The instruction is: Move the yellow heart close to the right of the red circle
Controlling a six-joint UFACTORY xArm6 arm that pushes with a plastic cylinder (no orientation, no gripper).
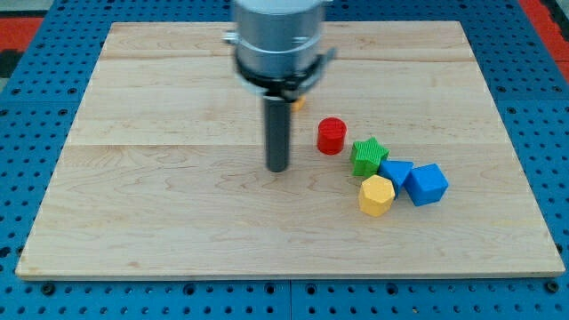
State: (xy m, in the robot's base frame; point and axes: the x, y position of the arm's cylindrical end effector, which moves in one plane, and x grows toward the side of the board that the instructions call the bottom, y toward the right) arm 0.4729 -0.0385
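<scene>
Left of red circle [332,136], apart: my tip [278,168], w/ yellow block [299,103] behind rod.

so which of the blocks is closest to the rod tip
The red circle, just to the view's right of my tip. The green star, yellow block and both blue blocks lie farther right.

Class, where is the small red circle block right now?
The red circle block sits right of centre on the wooden board, right of my tip, upper-left of the green star block.

A blurred grey metal cylinder [277,36] with a black collar [277,82] beneath it, possibly a clamp, narrowing to a straight dark rod ending in my tip [278,169].
</scene>
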